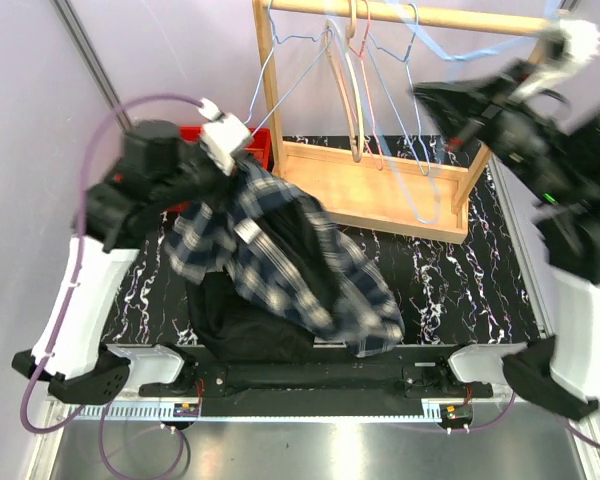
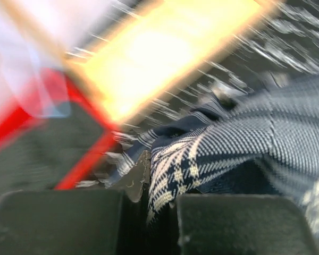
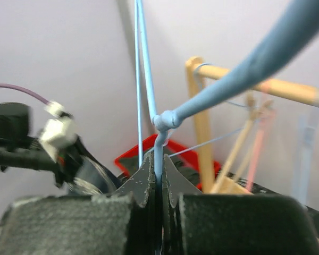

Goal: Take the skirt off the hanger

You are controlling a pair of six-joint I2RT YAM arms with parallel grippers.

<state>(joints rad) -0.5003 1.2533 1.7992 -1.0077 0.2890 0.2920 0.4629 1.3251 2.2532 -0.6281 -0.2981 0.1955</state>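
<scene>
Pinches a fold of the plaid skirt in the left gripper — draped over the table's left side, well apart from the pale-blue hanger. Clamps that hanger's neck in the right gripper, up beside the wooden rack.

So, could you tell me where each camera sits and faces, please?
Top external: above, behind the bases, looking down on table, skirt, rack; both arms show.
Left wrist: on left arm, faces the rack base; own fingers pinch the skirt.
Right wrist: on right arm, faces the left arm; own fingers pinch the blue hanger.
All share the rack.
</scene>
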